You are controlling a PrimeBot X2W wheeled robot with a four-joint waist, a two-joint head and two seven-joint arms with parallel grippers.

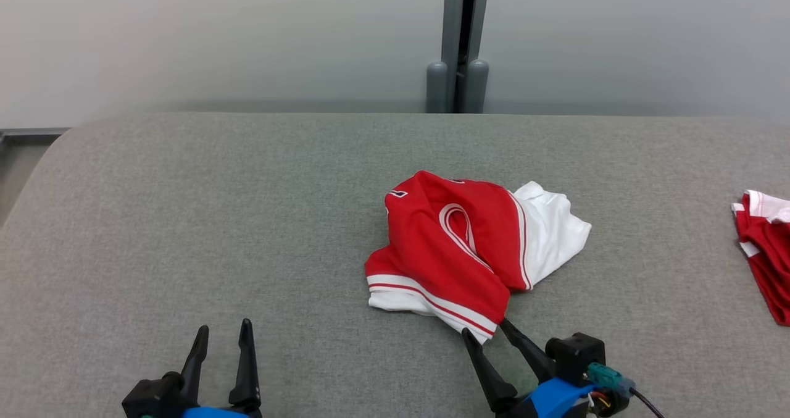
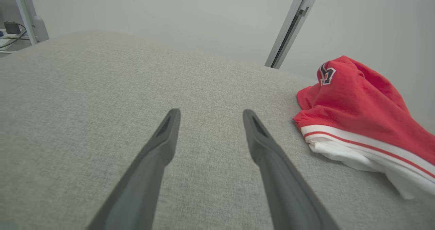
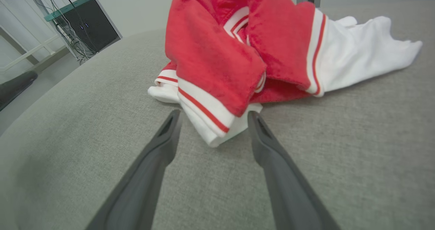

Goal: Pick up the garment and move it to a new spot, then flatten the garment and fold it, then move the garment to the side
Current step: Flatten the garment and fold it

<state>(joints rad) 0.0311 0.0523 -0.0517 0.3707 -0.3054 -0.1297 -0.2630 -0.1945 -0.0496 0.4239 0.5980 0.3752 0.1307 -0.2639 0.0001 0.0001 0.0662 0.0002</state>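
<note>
Head view: 1 crumpled red-and-white plush garment lies mid grey woven surface; 1 similar folded piece at its right edge. Left wrist view: left gripper, 2 tapered fingers spread. Right wrist view: right gripper, 2 spread astride the striped hem

The left gripper sits low on the robot's left side. Its two dark fingers are wide apart and point straight ahead. The right gripper is low on the right, wide open too, with its fingers leaning toward the left.
</note>
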